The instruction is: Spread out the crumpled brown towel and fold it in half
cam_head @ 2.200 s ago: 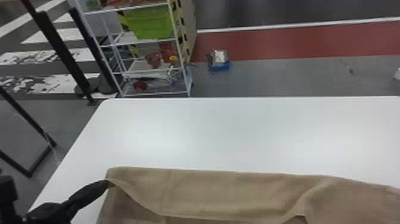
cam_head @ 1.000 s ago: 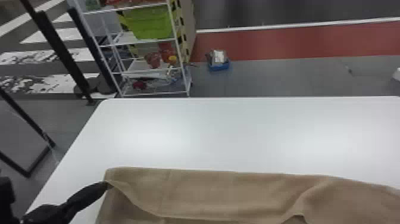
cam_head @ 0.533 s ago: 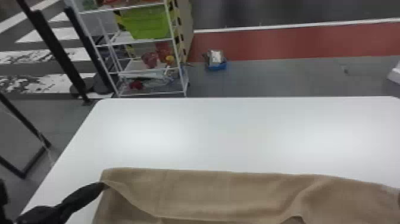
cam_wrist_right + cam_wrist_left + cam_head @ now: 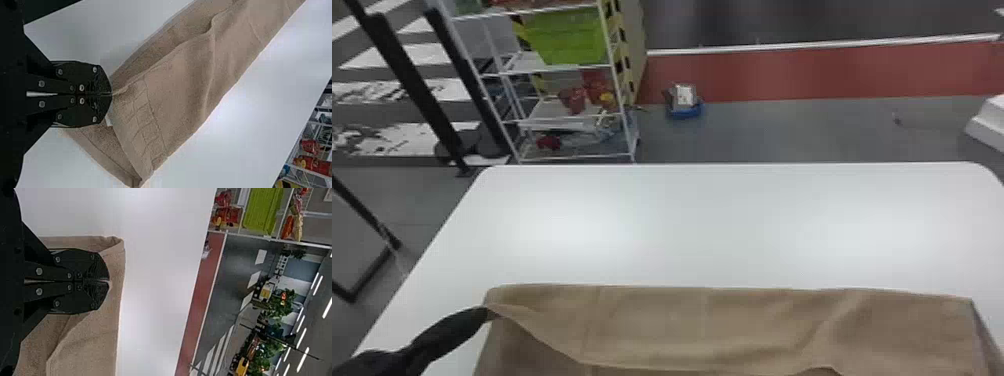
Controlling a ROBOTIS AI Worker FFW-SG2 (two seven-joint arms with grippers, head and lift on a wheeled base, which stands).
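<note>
The right end of the towel (image 4: 907,335) has shifted inward. Towel at the near edge of the surface (image 4: 722,225), spread and apparently half folded; jaws of left gripper (image 4: 108,281) and right gripper (image 4: 111,94) closed on it. Remaining: layer alignment, release.

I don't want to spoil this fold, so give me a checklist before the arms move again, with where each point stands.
1. Left gripper shut on the towel: ok.
2. Right gripper shut on the towel: ok.
3. Towel's far edge on the table: ok.
4. Layers lined up: not ok, the lower one sticks out.
5. Upper layer smooth: not ok, it has creases.
6. Grip firm enough: cannot tell.
</note>
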